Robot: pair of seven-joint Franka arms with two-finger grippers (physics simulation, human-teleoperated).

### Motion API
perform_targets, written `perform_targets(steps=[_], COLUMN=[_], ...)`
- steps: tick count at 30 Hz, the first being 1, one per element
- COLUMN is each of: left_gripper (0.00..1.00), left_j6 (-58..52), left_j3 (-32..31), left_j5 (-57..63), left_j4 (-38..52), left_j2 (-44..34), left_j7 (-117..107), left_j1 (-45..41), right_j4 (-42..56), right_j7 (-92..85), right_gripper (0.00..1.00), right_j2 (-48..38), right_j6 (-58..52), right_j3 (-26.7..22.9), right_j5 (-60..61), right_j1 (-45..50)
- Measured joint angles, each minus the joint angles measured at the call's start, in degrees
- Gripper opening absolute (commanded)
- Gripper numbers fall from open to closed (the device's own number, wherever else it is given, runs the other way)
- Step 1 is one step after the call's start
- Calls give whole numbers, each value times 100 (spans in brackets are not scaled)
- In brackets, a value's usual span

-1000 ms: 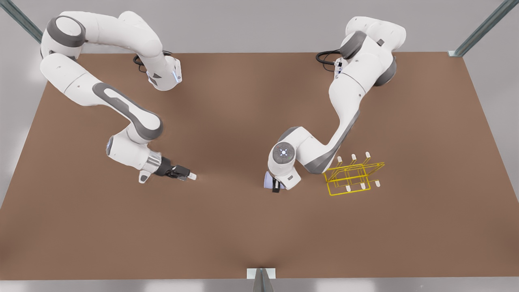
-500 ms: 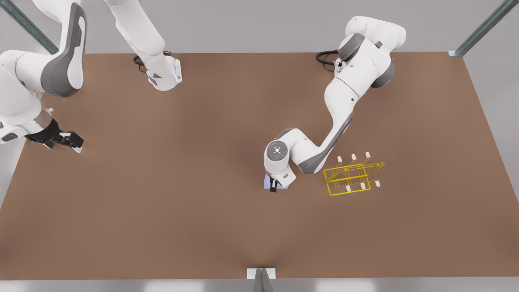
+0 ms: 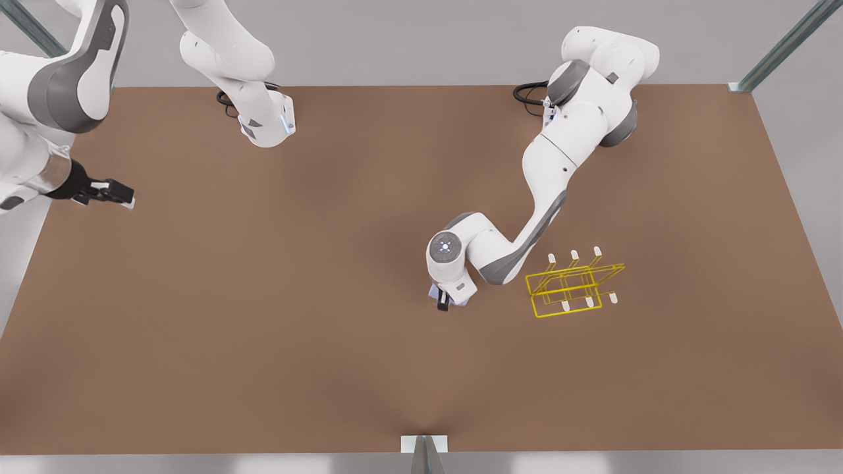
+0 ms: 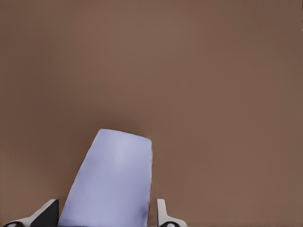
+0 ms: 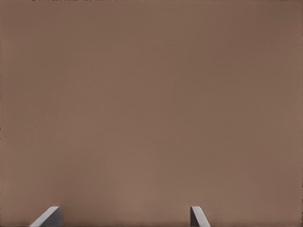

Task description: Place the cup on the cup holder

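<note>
Left hand [image 3: 445, 301] is clamped on the small pale lavender-blue smooth tapered cup [image 4: 111, 182], fingers snug on both sides, held near the middle of the brown desk [image 3: 329, 342]. Yellow thin-wire cup holder with white-tipped prongs [image 3: 574, 284] sits toward the front view's right of that hand, near but apart. So the carry likely goes that way. Right hand [image 3: 108, 194] is spread wide, empty, waiting at the front view's far left edge.

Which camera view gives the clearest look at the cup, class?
The left wrist view: the cup stands large between the left gripper fingers. In the front view the cup is just a sliver under that arm's wrist. The right wrist view faces bare table.
</note>
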Motion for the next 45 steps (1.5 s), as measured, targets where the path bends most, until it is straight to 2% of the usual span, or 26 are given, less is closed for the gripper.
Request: perform_targets(steps=[4,6,13,20,29,30,31,32,40,45], left_gripper=[100,100,100,100,99,92,72,68,70,72], left_j6=[9,-4,-43,-10,17,18,18,16,-92,-676], left_j3=[0,0,0,0,-10,-11,-14,-15,-199,-435], left_j5=[64,108,159,177,306,316,319,314,257,274], left_j4=[17,4,-11,-2,32,34,36,39,38,67], left_j2=[-15,-8,43,182,312,313,315,315,144,-465], left_j7=[76,178,676,1110,1507,1540,1572,1606,1835,1920], left_j1=[7,-20,-52,-44,-44,-43,-40,-28,96,288], right_j4=[260,256,291,325,316,316,316,315,316,321], right_j7=[-31,-41,4,79,144,150,155,160,177,182], right_gripper=[100,100,100,100,100,100,100,100,100,100], right_j2=[222,312,575,585,683,689,693,694,695,746], right_j6=[-116,-145,16,96,150,153,156,157,152,161], right_j3=[73,266,517,518,516,516,517,516,515,509], right_j5=[12,7,-21,38,26,24,22,19,28,30], right_j1=[99,101,1046,761,838,828,818,813,747,754])
